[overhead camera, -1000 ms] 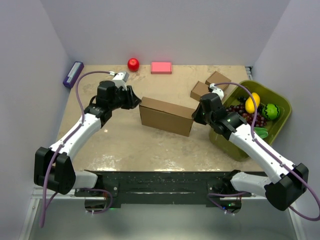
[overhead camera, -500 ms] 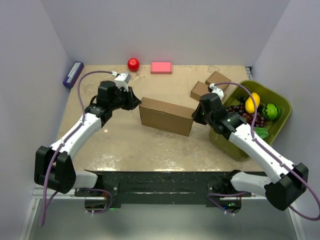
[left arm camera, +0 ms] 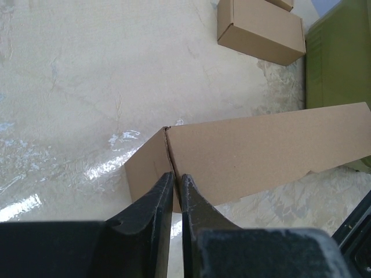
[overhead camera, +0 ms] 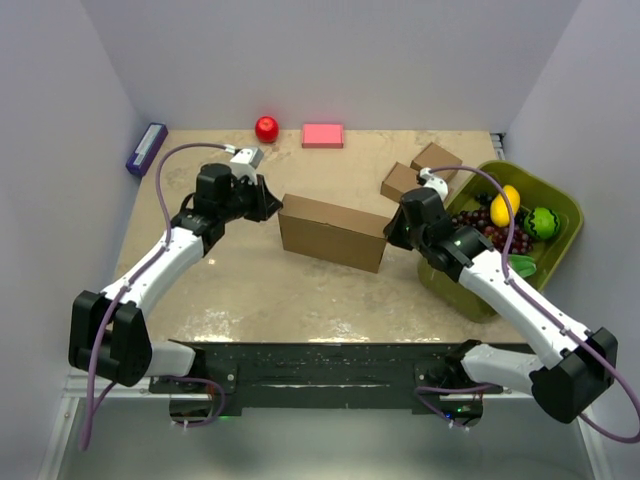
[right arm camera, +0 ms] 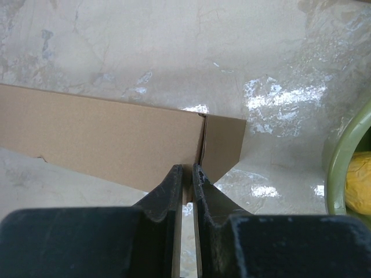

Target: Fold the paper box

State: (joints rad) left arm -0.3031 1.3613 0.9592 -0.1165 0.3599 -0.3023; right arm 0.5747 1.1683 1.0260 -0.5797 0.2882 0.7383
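Paper box: the paper box (overhead camera: 332,232) stands as a long brown block in the middle of the desk (overhead camera: 250,290), slanted, with its left end nearer the far edge and its right end nearer the right edge.
Left gripper: the left gripper (left arm camera: 177,176) sits at the box's left end. Its jaws are drawn almost together, and the corner edge of the end wall appears to be pinched between them.
Right gripper: the right gripper (right arm camera: 186,169) is at the opposite end. Its jaws are equally narrow and nip the card right beside the corner seam.
Stage: the box looks close to done, with the end walls probably being pressed or tucked home.
Neighbours: two small closed boxes (overhead camera: 420,170) lie towards the far right corner, and a green tray (overhead camera: 545,192) of fruit sits at the right edge, just beside the right arm.
Risk, creasing: each grip is on a thin edge, so a hard squeeze or twist could crumple the corner rather than seat it.
Risk, springing open: a tab that is not fully tucked could let an end wall pop back once the jaws part.
Risk, sliding: the desk looks glossy, so uneven pushes from the two ends could spin the box or shove it towards the tray.
Risk, collision: a wide swing of the right arm could knock the tray or the small boxes.
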